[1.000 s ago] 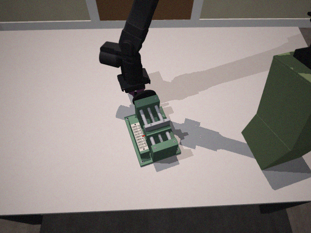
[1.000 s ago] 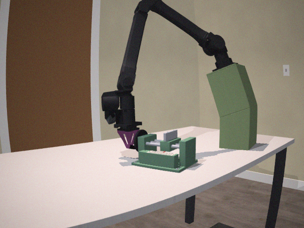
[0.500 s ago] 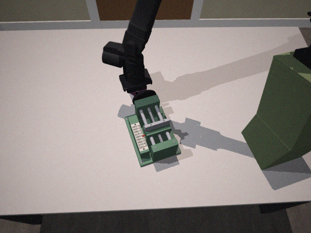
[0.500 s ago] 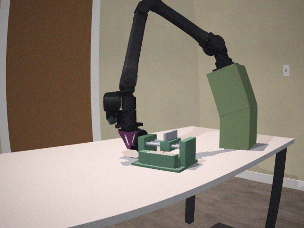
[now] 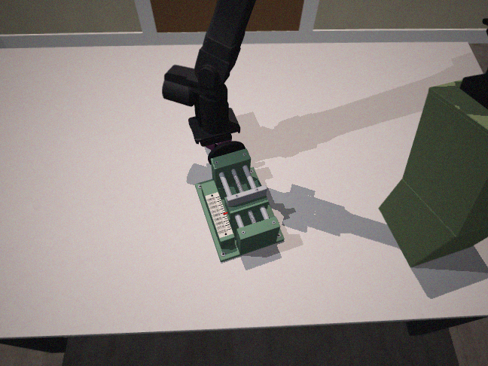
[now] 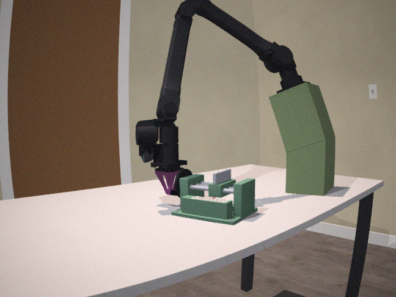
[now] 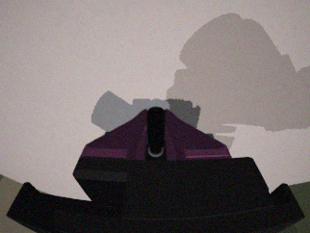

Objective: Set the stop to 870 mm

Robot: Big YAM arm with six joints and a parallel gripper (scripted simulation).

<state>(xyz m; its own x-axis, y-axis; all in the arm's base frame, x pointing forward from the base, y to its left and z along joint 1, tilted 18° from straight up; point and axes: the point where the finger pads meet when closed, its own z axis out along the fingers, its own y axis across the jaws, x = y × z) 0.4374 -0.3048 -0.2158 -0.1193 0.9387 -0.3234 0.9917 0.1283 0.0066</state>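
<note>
Firmly, fingers [image 5: 211, 146] [image 6: 170, 178] around the handwheel [image 5: 228, 149] [image 6: 184, 175] [image 7: 156, 126].

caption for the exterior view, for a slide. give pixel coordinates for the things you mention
Purple fingers [image 6: 171, 194] shut on the black round handwheel [image 5: 227, 148] [image 6: 185, 175] [image 7: 155, 130] of a green screw-driven stop fixture [image 5: 257, 236] [image 6: 206, 206]

The robot's arm [image 5: 221, 43] [image 6: 176, 60] was matte black, built of long, smooth, faintly ridged links with rounded, bulky joints, and a stubby cylindrical housing [image 5: 179, 86] [image 6: 146, 132] jutted from its wrist. Below a flat black flange [image 5: 215, 129] [image 6: 168, 164], the gripper [image 6: 172, 192] [image 7: 156, 115] had deep purple, tapering fingers [image 6: 162, 179], triangular from the side, with slender slanting slots that showed pale.
</note>
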